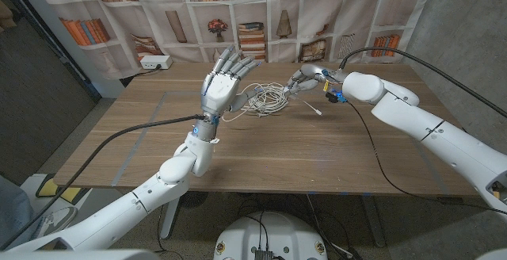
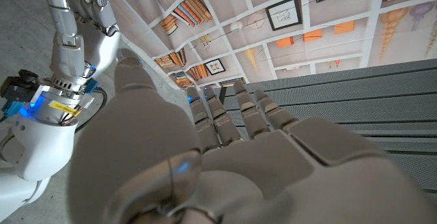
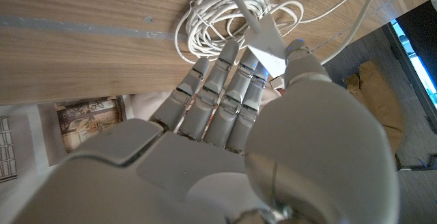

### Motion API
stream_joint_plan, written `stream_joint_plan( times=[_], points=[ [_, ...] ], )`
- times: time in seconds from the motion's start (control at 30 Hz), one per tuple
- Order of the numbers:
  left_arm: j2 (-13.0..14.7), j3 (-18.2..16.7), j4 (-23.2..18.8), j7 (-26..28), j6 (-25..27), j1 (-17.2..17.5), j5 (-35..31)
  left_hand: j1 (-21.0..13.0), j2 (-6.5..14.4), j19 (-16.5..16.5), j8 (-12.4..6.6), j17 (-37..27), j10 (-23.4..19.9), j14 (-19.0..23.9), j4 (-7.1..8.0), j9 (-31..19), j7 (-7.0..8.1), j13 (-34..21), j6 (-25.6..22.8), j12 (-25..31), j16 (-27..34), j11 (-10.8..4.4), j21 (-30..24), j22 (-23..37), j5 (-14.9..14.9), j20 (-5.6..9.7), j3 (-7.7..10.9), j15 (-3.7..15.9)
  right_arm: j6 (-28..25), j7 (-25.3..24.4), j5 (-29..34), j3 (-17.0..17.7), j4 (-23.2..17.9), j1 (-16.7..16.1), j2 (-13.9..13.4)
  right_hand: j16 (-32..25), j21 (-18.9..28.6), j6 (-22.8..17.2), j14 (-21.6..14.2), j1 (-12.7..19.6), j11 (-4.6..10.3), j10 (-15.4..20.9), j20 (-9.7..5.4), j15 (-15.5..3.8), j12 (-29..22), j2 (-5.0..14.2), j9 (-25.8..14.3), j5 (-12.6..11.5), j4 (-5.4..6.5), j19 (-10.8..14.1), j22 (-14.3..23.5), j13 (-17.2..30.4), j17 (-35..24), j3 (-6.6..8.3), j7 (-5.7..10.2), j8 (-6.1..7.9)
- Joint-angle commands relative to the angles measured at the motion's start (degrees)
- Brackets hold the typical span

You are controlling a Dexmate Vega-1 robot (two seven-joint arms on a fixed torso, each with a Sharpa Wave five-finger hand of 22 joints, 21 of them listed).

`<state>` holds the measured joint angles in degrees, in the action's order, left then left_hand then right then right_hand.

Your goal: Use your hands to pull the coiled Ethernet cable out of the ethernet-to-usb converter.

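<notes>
The coiled white Ethernet cable [image 1: 265,99] lies on the wooden table [image 1: 261,153] at its far middle. My right hand [image 1: 306,78] is at the coil's right side and pinches the white ethernet-to-usb converter [image 3: 265,46] between thumb and fingers [image 3: 225,94]. A strand from the coil [image 3: 225,19] runs into the converter's end. A thin white lead with a plug [image 1: 318,112] trails on the table below the right hand. My left hand [image 1: 225,79] stands raised just left of the coil, fingers spread, holding nothing. In the left wrist view, the left hand [image 2: 232,121] is seen from its palm side.
A white power strip [image 1: 154,62] sits at the table's back left corner. A printed bookshelf backdrop [image 1: 253,14] hangs behind the table. Black cables [image 1: 135,129] run along both arms. The near half of the table is bare wood.
</notes>
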<state>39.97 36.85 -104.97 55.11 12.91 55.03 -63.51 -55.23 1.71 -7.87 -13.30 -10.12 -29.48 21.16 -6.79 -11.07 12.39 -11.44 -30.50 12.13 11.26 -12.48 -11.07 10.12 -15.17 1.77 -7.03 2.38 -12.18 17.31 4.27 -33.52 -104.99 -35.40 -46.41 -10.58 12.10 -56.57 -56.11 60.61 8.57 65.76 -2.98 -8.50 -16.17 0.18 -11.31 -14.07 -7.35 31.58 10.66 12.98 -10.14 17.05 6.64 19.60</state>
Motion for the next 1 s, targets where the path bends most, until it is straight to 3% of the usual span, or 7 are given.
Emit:
stream_joint_plan(
  times=[0.03,0.1,0.23,0.4,0.77,1.0],
  points=[
    [-1.0,4.6,0.0,-4.5,6.6,-3.1,-7.0,-0.5,0.4,0.2,-0.35,-0.1,-0.9,0.4,0.01,-0.3,0.07,0.0,-0.8,0.2,0.2,-0.05,-0.1,0.1,-0.4,0.15,-0.28,9.17,-1.5,1.1,-7.8,0.9,-1.1,0.4,-2.1,0.0,0.2,-6.0,-0.6,4.0,3.22,4.0,-1.60,-4.76,-0.3,4.74,-0.4,-0.1,0.28,0.5,0.2,0.3,-0.2,-0.20,5.66,-0.13],
    [-0.8,5.1,-0.5,-5.9,7.0,-3.5,-7.5,-0.7,0.5,0.1,-0.78,-0.1,-1.7,0.9,0.01,-0.4,-0.01,0.0,-1.8,0.2,0.2,-0.06,-0.2,0.1,-0.5,0.10,-0.25,9.11,-1.9,1.3,-8.7,1.0,-1.7,0.4,-2.5,0.0,0.2,-6.0,-0.6,3.9,3.23,4.0,-1.58,-4.74,-0.3,4.76,-0.4,-0.1,0.30,0.5,0.2,0.3,-0.2,-0.20,5.66,-0.15],
    [-0.7,5.6,-1.5,-9.4,7.3,-4.1,-7.3,-1.2,0.7,-0.7,-1.32,-0.1,-3.7,2.7,0.01,-0.4,-0.01,0.1,-3.4,0.4,0.4,-0.04,-0.5,0.1,-0.8,1.59,-0.26,9.23,-2.6,1.3,-9.9,1.1,-2.5,0.4,-3.3,0.0,0.2,-6.0,-0.6,4.0,3.25,4.0,-1.50,-4.76,-0.3,4.78,-0.4,-0.1,0.29,0.6,0.2,0.3,-0.1,-0.21,5.66,-0.22],
    [-0.7,6.2,-2.2,-14.0,6.9,-5.1,-6.8,-1.3,0.7,-0.7,-1.37,-0.1,-4.0,2.9,0.00,-0.4,0.02,0.1,-3.6,0.4,0.4,-0.06,-0.5,0.1,-0.9,1.78,-0.24,9.28,-3.7,2.1,-12.5,1.4,-2.6,0.5,-3.7,0.1,0.2,-6.1,-0.6,3.9,3.25,3.9,-1.51,-4.77,-0.2,4.81,-0.4,-0.1,0.30,0.6,0.2,0.4,-0.1,-0.23,5.65,-0.29],
    [-1.9,7.5,0.8,-9.7,5.9,-6.5,-7.0,-1.7,0.8,-1.0,-1.16,-0.1,-4.6,3.9,-0.06,-0.4,0.10,0.1,-3.2,0.2,0.4,-0.12,-0.6,0.1,-1.0,1.24,-0.17,9.25,-3.2,2.5,-16.5,1.9,-2.5,1.0,-4.2,0.1,0.3,-6.2,-0.8,4.0,3.25,3.9,-1.52,-4.77,-0.2,4.87,-0.5,0.0,0.27,0.8,0.2,0.4,-0.1,-0.26,5.65,-0.44],
    [-1.9,8.3,1.1,-10.4,6.0,-7.2,-7.6,-3.2,1.4,-2.2,-1.74,-0.2,-7.5,6.4,-0.35,-0.5,0.06,-0.1,-4.8,0.5,0.6,-0.11,-0.8,0.1,-1.3,1.34,0.22,9.33,-3.5,2.4,-19.1,2.5,-2.7,0.7,-4.6,0.1,0.3,-6.2,-0.9,4.0,3.24,3.9,-1.54,-4.74,-0.2,4.93,-0.5,0.0,0.25,0.9,0.2,0.4,-0.1,-0.23,5.64,-0.54]
  ],
)
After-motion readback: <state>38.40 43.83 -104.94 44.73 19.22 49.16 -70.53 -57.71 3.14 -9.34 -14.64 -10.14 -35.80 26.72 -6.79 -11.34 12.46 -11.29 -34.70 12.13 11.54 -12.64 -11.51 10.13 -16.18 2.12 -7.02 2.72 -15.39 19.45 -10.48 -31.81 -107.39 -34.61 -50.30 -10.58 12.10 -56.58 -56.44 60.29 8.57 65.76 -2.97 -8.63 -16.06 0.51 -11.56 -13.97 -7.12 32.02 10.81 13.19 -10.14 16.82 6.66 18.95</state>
